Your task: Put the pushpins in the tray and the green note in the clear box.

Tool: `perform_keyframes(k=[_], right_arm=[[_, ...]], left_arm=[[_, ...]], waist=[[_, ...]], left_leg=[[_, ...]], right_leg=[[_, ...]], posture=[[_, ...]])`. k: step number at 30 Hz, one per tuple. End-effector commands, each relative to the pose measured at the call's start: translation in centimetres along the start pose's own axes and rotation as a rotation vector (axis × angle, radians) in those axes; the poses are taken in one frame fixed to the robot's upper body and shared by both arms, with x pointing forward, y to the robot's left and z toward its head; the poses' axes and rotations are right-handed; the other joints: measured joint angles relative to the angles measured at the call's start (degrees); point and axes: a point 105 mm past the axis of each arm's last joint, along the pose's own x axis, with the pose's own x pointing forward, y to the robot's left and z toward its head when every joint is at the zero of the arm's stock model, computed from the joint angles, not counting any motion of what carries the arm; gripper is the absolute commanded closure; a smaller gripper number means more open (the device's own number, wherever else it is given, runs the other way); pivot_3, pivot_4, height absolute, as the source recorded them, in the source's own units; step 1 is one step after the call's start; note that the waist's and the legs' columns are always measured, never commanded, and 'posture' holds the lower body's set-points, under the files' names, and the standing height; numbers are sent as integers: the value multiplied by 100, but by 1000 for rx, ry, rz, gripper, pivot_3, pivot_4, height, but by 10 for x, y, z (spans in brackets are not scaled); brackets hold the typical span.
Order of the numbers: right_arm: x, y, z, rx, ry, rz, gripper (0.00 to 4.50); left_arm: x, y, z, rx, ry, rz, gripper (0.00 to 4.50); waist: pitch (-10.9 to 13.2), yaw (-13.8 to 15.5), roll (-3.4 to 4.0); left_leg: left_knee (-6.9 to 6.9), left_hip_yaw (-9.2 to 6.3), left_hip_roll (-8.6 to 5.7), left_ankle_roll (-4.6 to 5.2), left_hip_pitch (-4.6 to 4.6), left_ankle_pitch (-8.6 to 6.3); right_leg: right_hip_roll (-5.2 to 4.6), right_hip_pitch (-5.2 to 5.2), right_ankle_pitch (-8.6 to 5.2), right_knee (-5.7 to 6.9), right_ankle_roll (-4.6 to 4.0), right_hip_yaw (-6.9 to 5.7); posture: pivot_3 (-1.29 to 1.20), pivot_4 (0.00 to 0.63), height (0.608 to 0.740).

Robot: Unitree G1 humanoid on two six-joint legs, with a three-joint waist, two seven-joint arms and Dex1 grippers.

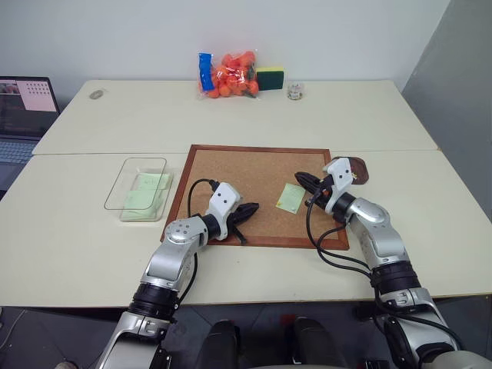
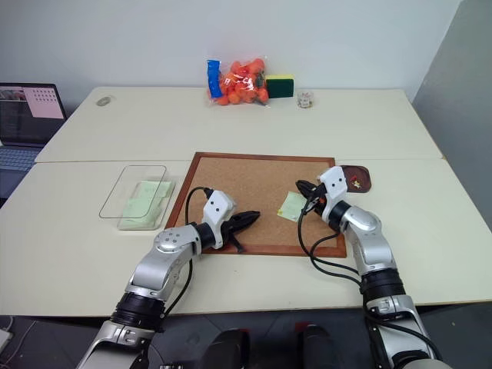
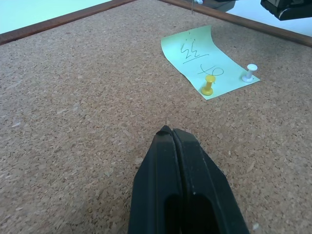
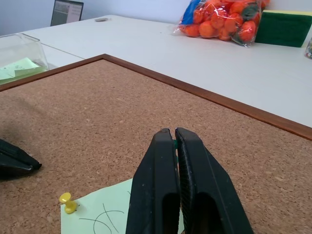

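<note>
The green note [image 1: 290, 197] lies on the corkboard [image 1: 231, 173], pinned by a yellow pushpin [image 3: 208, 86] and a white pushpin [image 3: 250, 73]. My right gripper [image 1: 300, 180] hovers just above the note's far edge, shut on a tiny green pushpin [image 4: 174, 144] that peeks out between its fingers. Behind that wrist, off the board's right edge, sits the dark brown tray [image 1: 363, 171]. My left gripper [image 1: 250, 209] is shut on nothing, low over the cork, to the left of the note. Left of the board stands the clear box [image 1: 138, 188], with pale-green slips inside.
At the table's far edge are a bag of orange balls [image 1: 231, 75], a green-and-yellow sponge [image 1: 270, 78] and a small jar [image 1: 295, 91]. A laptop [image 1: 23, 115] is at the far left. Bare tabletop surrounds the board.
</note>
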Motion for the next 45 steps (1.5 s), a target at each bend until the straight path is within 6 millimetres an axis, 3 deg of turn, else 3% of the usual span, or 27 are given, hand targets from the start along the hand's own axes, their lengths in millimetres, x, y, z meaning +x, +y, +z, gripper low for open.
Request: perform_keyframes(k=[1,4,8,14,31,32,36,40,45], right_arm=[[-7,-36,16,-5,-47,-180,4416],[-14,-62,13,-14,-20,-310,4416],[-28,-111,11,-19,40,-544,4416],[-27,-131,12,8,62,-603,4416],[-22,-130,10,9,63,-575,934],[-23,-128,13,-4,49,-557,738],[-24,-107,25,-53,-26,-411,738],[-38,-39,37,-108,-110,-18,738],[-63,27,6,-146,15,302,738]], left_arm=[[5,-13,-11,-30,33,-42,4500],[5,-14,-11,-30,33,-42,4500],[5,-14,-11,-32,32,-43,4500],[6,-14,-11,-29,32,-46,4500],[5,-15,-11,-31,29,-37,4500],[5,-15,-11,-31,29,-38,4500],[5,-16,-11,-31,28,-40,4500],[5,-16,-11,-32,29,-41,4500],[5,-15,-11,-32,30,-43,4500]], waist=[[0,1,0],[0,1,0],[1,-1,1],[1,-7,4],[1,-6,4],[1,-6,4],[1,0,5],[-1,16,9],[0,12,15]], left_leg=[[0,0,0,0,0,0],[0,1,0,0,-1,0],[-1,6,-3,0,-1,0],[-5,17,-3,1,0,0],[-3,20,-2,1,-4,0],[-3,20,-2,1,-4,0],[-3,20,-2,1,-5,0],[-4,10,-1,1,-13,0],[-3,0,-2,0,-13,-1]], right_leg=[[0,0,0,0,0,0],[-5,0,1,0,-2,1],[-5,-2,3,-1,-4,3],[-1,-5,10,-1,-17,9],[-6,-5,10,-1,-16,12],[-6,-5,10,-1,-16,12],[-7,-6,10,-2,-16,12],[-8,-7,8,-8,-13,3],[-12,-2,-6,-10,15,-4]], posture=[[0,150,740],[0,150,740],[0,150,740],[0,150,740],[0,150,740],[0,150,740],[0,150,740],[0,150,740],[0,150,740]])
